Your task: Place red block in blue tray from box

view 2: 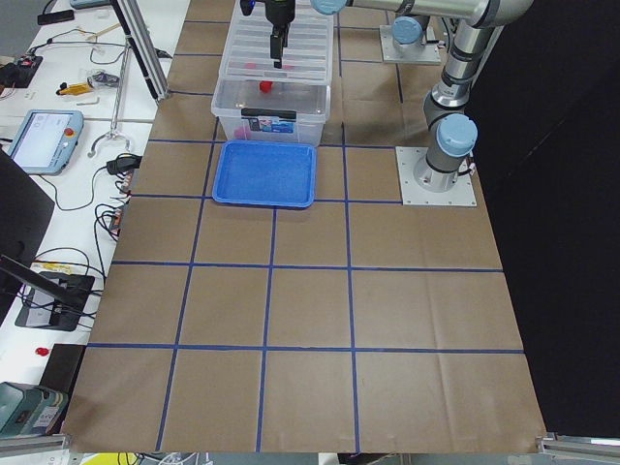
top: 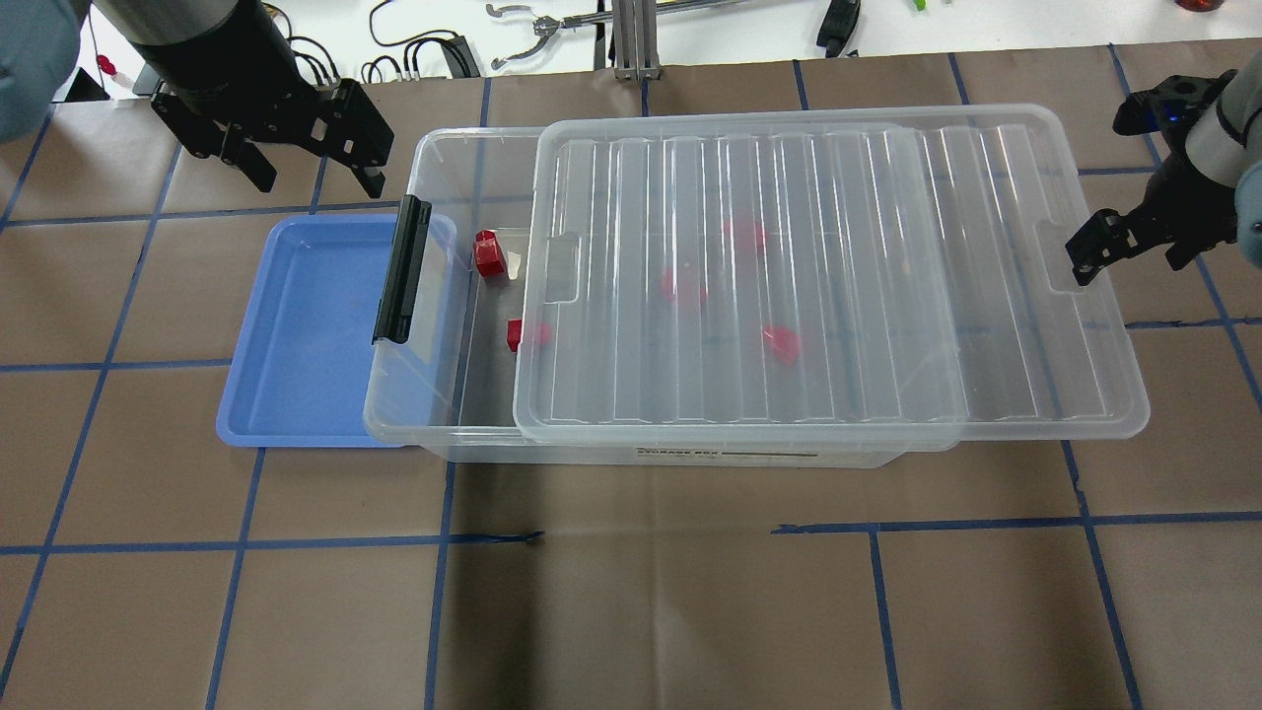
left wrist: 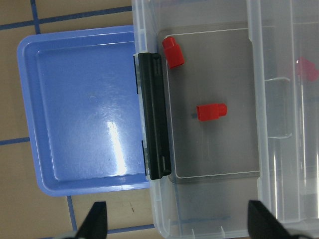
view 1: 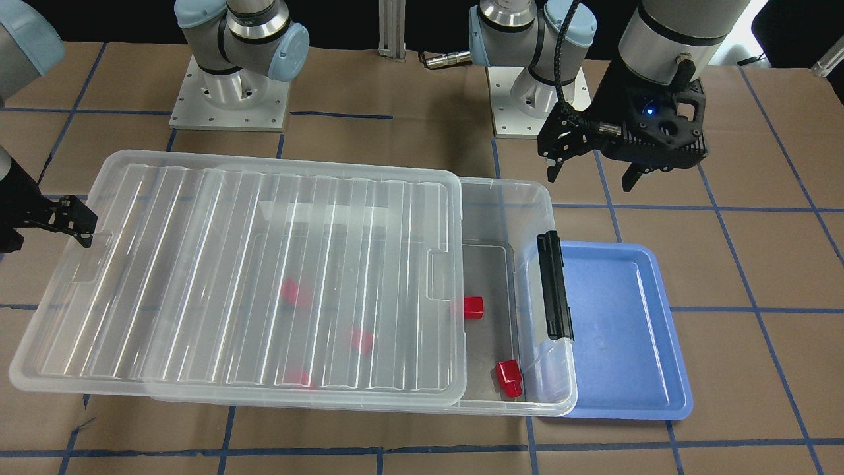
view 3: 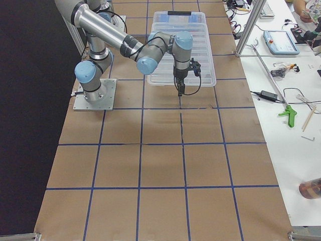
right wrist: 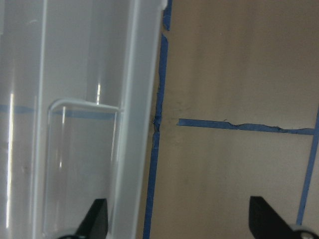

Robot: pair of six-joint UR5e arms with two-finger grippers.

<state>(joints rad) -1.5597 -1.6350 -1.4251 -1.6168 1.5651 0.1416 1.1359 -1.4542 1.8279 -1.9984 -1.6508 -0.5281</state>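
Red block (left wrist: 211, 111) and its twin (left wrist: 174, 52) show sharp in the uncovered end of the box (left wrist: 219, 154) on the left wrist cam, by the blue tray (left wrist: 75, 124), whereas overhead adds three blurry ones (top: 782, 343) under the lid (top: 838, 197), left gripper (left wrist: 179, 219) and right gripper (right wrist: 179, 219) both spread wide, gripping nothing.

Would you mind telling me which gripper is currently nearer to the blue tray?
Left. The left gripper hovers open above where the blue tray meets the latch end of the box. The right gripper is at the box's opposite end, beside the overhanging lid.
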